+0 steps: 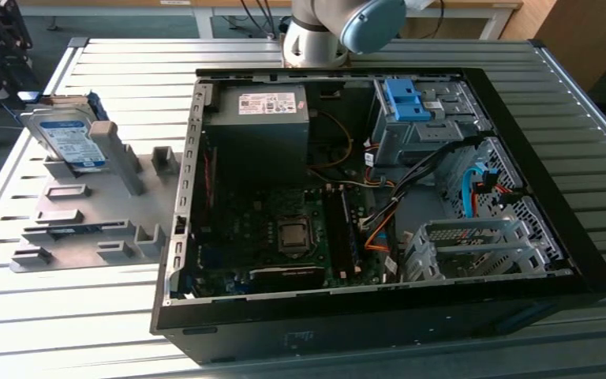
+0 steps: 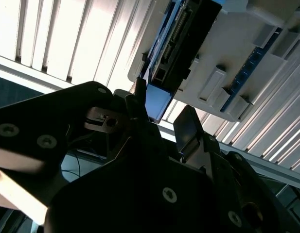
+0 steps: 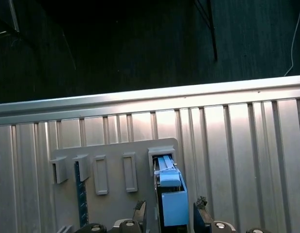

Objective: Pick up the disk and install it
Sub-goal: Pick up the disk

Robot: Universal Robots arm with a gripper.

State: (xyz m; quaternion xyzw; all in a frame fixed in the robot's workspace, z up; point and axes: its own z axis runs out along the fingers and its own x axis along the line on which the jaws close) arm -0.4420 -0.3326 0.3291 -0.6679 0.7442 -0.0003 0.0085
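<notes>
Right below the jaws, and apart from them, the disk (image 1: 69, 140) stands on its edge in a slot of the grey holder (image 1: 126, 170). The jaws are part open and hold nothing. In the first wrist view the disk's blue frame shows in the gap between the two fingers (image 3: 202, 218). The holder lies on the ribbed metal counter (image 1: 124, 55), beside the open computer case (image 1: 387, 320).

A slatted metal table (image 1: 135, 59) carries an open black computer case (image 1: 387, 332) on the exterior view's right; a grey holder plate (image 1: 82, 225) lies just beside it on the left. Both sit flat on the slats.
</notes>
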